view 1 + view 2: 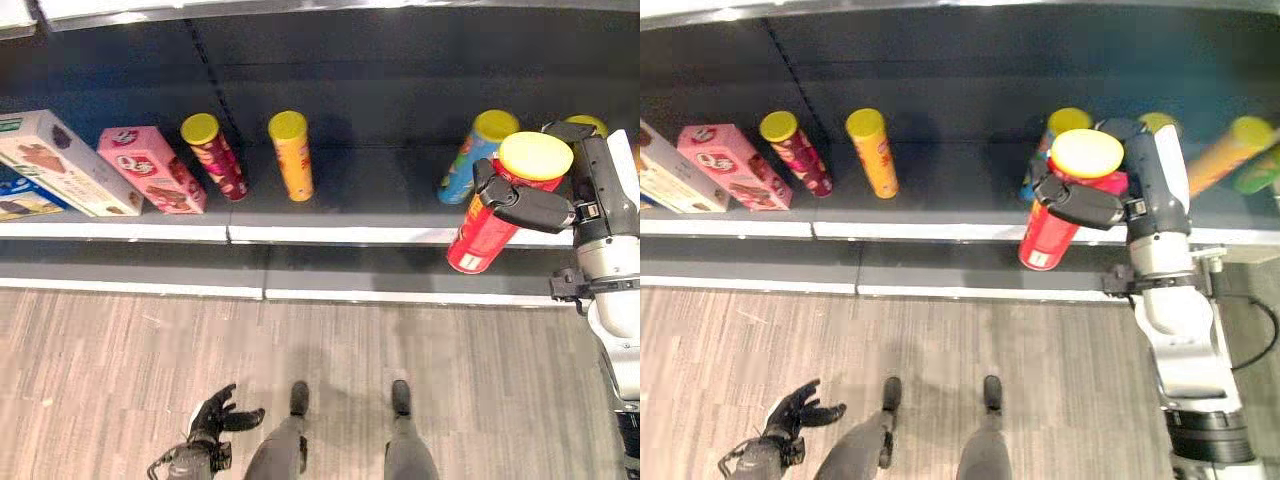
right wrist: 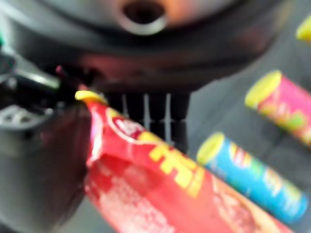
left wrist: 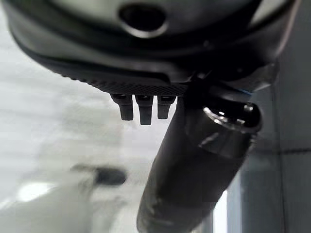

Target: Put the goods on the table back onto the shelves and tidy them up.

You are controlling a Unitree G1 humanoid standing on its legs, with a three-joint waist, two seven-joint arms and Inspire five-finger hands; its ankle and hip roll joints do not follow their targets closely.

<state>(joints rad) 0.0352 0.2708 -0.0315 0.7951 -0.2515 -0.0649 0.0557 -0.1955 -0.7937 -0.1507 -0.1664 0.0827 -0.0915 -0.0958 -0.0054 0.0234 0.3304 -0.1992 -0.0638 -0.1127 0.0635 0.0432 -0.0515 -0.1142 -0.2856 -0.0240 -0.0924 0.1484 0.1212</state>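
1. Red can (image 1: 483, 235), yellow lid, tilted, held above the front edge of the shelf (image 1: 330, 225).
2. Right hand (image 1: 530, 203): fingers and thumb curled round the red can's upper part.
3. Blue can (image 1: 467, 160) just behind; orange can (image 1: 293, 156), maroon can (image 1: 217, 157), pink box (image 1: 152, 169) standing further left.
4. Left hand (image 1: 217, 415): low over the floor (image 1: 120, 350), fingers spread, holding nothing.

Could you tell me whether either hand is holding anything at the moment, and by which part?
The right hand grips the red can round its upper body, just under the yellow lid. The left hand holds nothing.
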